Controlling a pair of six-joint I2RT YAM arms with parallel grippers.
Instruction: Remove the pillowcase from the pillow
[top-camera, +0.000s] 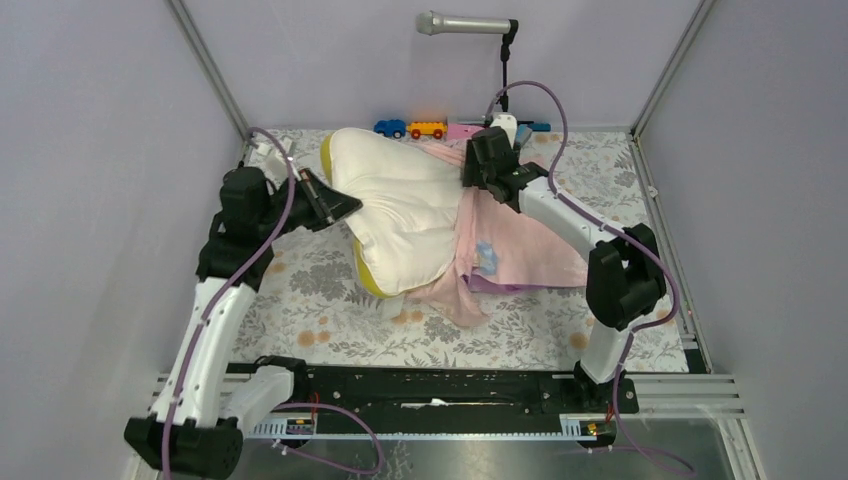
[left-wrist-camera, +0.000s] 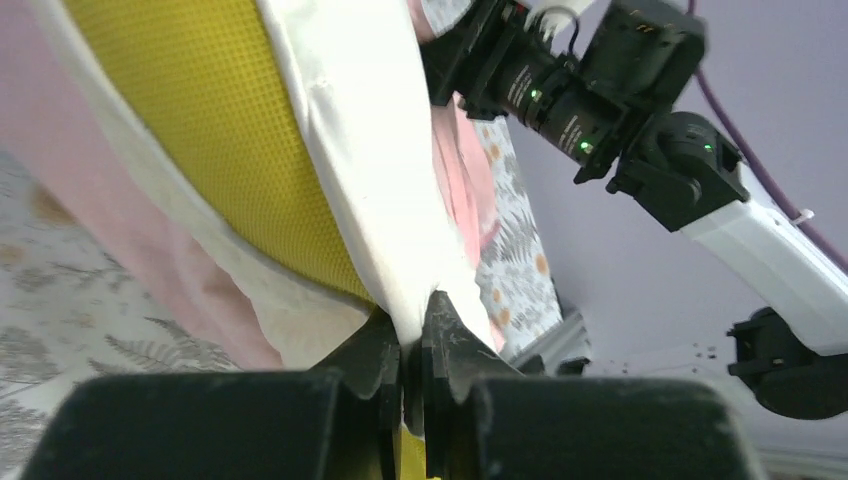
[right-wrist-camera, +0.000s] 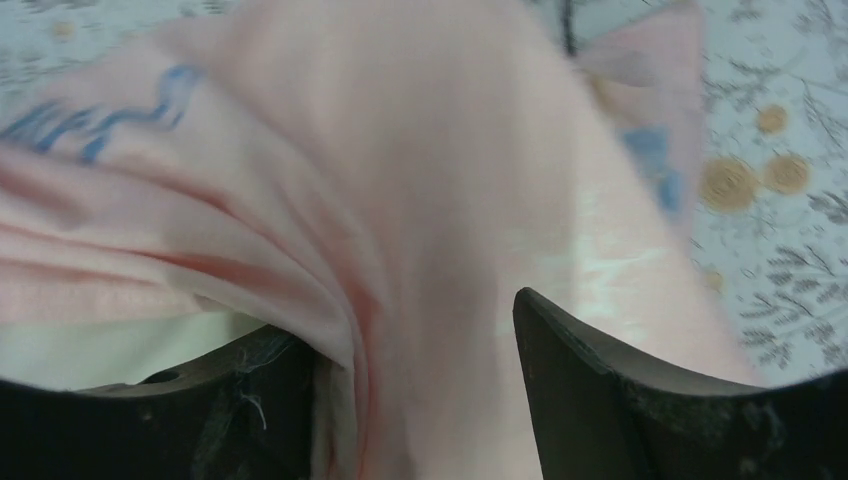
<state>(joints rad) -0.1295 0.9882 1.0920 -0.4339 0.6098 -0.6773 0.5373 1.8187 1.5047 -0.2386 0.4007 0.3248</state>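
Observation:
The white quilted pillow lies across the middle of the table, its yellow band showing along the edge. My left gripper is shut on the pillow's left edge; in the left wrist view its jaws pinch white fabric. The pillowcase, pale pink side out, is bunched over the pillow's right end and spread to the right. My right gripper sits on it at the pillow's far right. In the right wrist view pink cloth fills the gap of the open gripper.
A flowered cloth covers the table. At the back edge stand a blue toy car, a yellow one and a pink block. A microphone hangs above them. Enclosure walls stand close on both sides.

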